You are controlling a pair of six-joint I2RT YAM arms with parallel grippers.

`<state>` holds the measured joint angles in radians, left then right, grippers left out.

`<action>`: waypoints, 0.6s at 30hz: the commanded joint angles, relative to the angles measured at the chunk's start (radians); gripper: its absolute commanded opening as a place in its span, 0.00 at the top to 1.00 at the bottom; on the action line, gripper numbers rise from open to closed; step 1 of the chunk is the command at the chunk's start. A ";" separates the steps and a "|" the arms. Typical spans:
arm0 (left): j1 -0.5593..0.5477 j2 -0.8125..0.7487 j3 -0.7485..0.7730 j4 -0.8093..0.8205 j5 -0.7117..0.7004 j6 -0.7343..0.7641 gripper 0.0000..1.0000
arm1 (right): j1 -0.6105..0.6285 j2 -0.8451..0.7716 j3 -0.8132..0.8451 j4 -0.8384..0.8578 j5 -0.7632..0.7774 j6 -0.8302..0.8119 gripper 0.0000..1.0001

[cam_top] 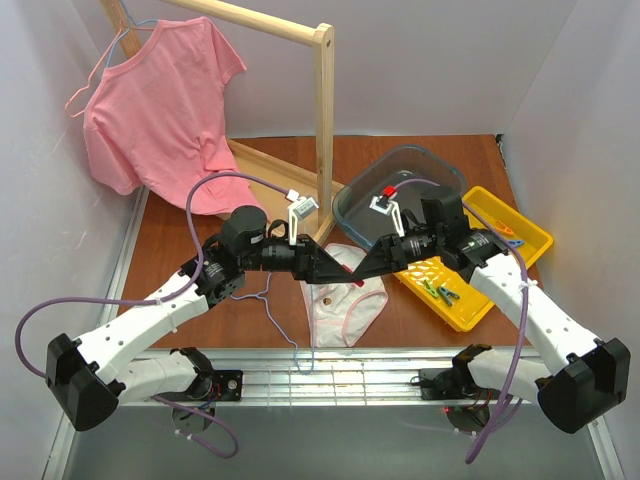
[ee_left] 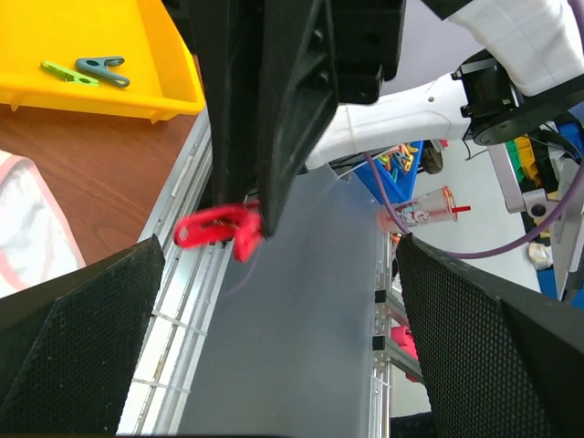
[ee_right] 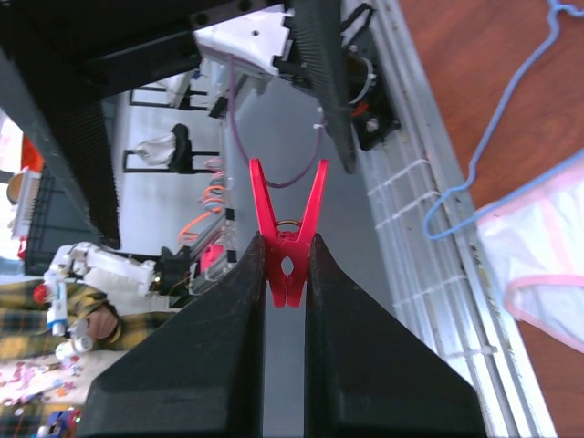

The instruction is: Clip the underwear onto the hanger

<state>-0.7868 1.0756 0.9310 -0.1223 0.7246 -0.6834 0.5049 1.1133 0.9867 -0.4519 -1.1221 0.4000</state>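
right pincer (cam_top: 348, 270) and left pincer (cam_top: 322, 270) meet tip to tip above the small white fabric briefs with pink trim (cam_top: 345, 312). the briefs lie flat on the brown table (cam_top: 165, 255), just beside the thin light-blue wire hanger (cam_top: 272, 305).

left wrist view: my left pincer (ee_left: 278, 255) gapes wide and holds nothing, with the red plastic clothes peg (ee_left: 217, 226) just ahead.

right wrist view: my right pincer (ee_right: 285, 274) is clamped tight on that peg's (ee_right: 287, 228) jaw end. i judge this a handover, so i'd seat the left pads squarely on the splayed legs before the right lets go.
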 commanded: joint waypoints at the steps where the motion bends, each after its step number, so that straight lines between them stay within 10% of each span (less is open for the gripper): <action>1: 0.001 -0.016 -0.014 0.029 0.039 -0.025 0.07 | 0.040 -0.033 -0.032 0.176 -0.059 0.143 0.99; 9: 0.001 -0.016 -0.021 0.038 0.030 -0.034 0.10 | 0.130 -0.020 -0.026 0.248 -0.019 0.206 0.99; 18: 0.001 -0.019 -0.018 0.047 0.111 -0.039 0.35 | 0.135 0.026 -0.026 0.294 0.021 0.198 0.99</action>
<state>-0.7868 1.0752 0.9222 -0.0750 0.7826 -0.7246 0.6365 1.1275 0.9440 -0.2050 -1.1198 0.5976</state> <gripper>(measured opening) 0.659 0.064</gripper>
